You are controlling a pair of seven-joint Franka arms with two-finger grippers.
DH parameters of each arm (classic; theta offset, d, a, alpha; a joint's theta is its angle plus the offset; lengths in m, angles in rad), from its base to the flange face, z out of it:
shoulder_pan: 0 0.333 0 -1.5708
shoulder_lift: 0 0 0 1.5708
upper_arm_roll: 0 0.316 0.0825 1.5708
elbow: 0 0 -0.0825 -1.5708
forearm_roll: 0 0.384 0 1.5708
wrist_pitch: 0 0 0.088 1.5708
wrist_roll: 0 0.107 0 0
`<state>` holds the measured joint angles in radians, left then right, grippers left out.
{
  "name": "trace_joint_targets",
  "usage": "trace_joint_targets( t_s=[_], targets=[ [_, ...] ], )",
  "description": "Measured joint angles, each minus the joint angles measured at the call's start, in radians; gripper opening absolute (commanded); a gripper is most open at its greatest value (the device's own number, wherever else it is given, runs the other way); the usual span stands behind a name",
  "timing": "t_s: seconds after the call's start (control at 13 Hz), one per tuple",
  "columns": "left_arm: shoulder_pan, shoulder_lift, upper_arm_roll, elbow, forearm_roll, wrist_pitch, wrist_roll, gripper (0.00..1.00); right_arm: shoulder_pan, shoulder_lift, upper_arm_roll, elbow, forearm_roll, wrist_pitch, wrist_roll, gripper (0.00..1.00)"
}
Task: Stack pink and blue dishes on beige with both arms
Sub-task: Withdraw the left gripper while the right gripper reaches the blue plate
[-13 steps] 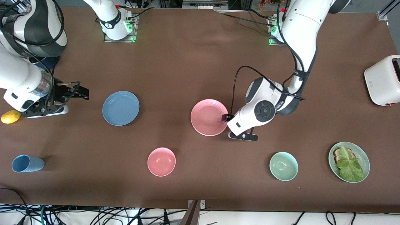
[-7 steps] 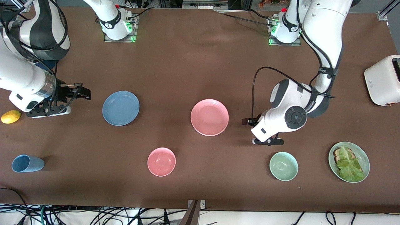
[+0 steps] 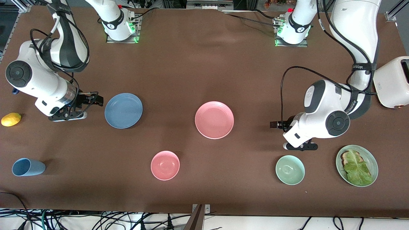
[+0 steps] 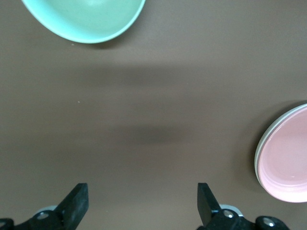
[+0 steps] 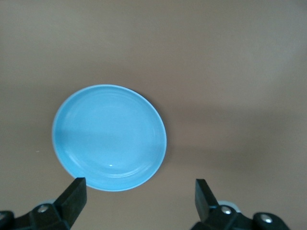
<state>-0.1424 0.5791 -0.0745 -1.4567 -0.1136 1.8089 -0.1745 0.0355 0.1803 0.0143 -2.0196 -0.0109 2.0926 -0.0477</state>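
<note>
The right claw (image 3: 96, 100) hangs well above the counter (image 3: 191, 70) just beside the blue plate (image 3: 123, 110), on the side toward the right arm's end. Its fingers are spread wide and hold nothing. The right wrist view shows the plate framed between them.

The blue plate is flat, round and matte with a shallow raised rim, and it lies alone, well apart from the pink plate (image 3: 214, 119) at mid-counter. The pink plate is of like shape with a ringed rim. A pale cream edge peeks out under it in the left wrist view, most likely the beige plate (image 4: 258, 155) (so pink looks already stacked).

The left claw (image 3: 274, 124) is over bare counter between the pink plate and the arm's own end, also spread and empty. That arm is moving away from the pink plate.

The step in hand, as I judge it, is fetching the blue plate. The next move calls for the right claw to pinch the thin rim, since a flat plate offers little else. It then has to lift the plate level, carry it over the pink plate and set it down centred, because smooth matte plates may slide if dropped off-centre.
</note>
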Motion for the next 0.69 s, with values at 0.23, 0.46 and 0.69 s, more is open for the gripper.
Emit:
trace_joint_targets(
  t_s=[0.23,0.46,0.69],
  targets=[
    [0.034,-0.031,-0.001,0.000,0.000,-0.028,0.013,1.00,-0.002,-0.007,-0.040,-0.094,0.000,0.079,-0.015,1.00],
    [0.064,-0.056,-0.001,-0.001,0.000,-0.047,0.021,1.00,-0.005,0.010,-0.063,-0.185,0.000,0.220,-0.040,1.00],
    [0.120,-0.107,-0.001,-0.021,0.000,-0.049,0.025,1.00,-0.004,0.067,-0.059,-0.205,0.000,0.302,-0.040,1.00]
  ],
)
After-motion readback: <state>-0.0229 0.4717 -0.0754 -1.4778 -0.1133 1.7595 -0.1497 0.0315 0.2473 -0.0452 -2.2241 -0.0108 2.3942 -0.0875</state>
